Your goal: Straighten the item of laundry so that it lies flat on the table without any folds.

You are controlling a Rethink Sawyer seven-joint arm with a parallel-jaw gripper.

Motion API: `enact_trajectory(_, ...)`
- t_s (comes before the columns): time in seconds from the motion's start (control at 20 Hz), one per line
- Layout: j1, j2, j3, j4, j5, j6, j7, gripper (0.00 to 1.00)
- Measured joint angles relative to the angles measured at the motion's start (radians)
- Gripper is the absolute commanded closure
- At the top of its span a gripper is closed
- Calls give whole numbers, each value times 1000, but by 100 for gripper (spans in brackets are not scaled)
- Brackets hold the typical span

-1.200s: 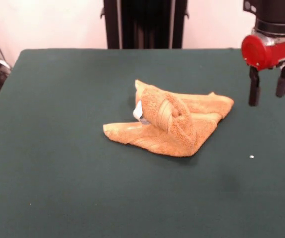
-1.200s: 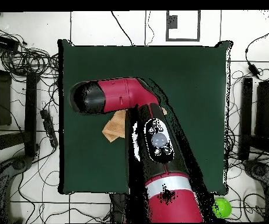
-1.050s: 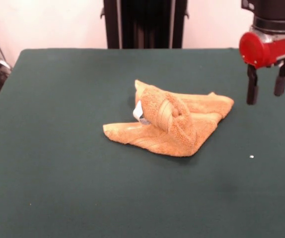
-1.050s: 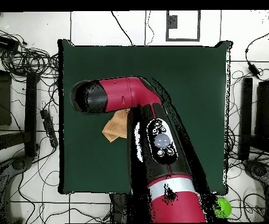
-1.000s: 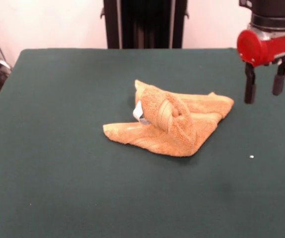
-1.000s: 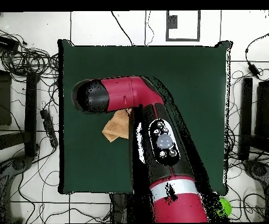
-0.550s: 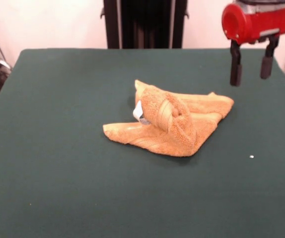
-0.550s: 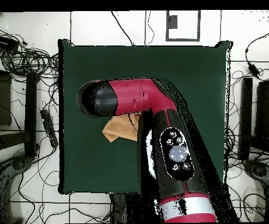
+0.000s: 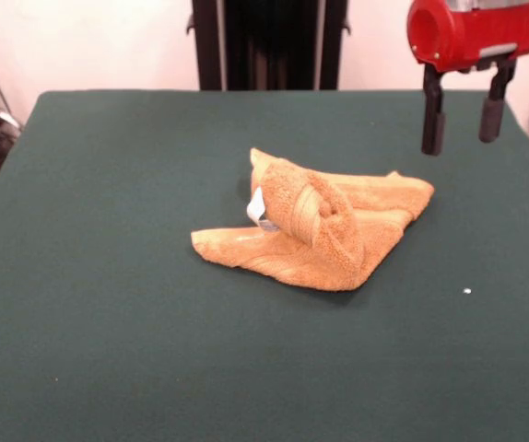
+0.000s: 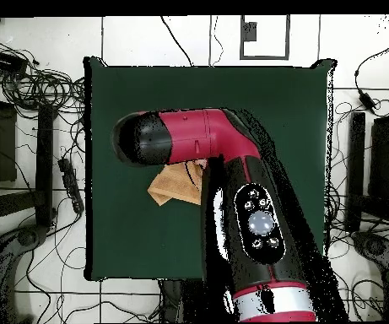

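my gripper (image 9: 458, 120) has risen and moved left, fingers apart and empty; the towel (image 9: 315, 230) stays bunched, nothing straightened yet.

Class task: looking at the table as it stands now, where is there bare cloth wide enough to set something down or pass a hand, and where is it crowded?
Bare green table lies in front of the crumpled towel and out toward its left edge. The far strip behind the towel is bare too. The crowded part is the far right, where the open hand hangs above the cloth.

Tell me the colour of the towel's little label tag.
White, on the towel; the tag shows best in the front view.
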Motion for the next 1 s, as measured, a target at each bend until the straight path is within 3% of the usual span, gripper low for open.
enact_trajectory(1.0,-57,187,68,-243,-143,147,-35,0)
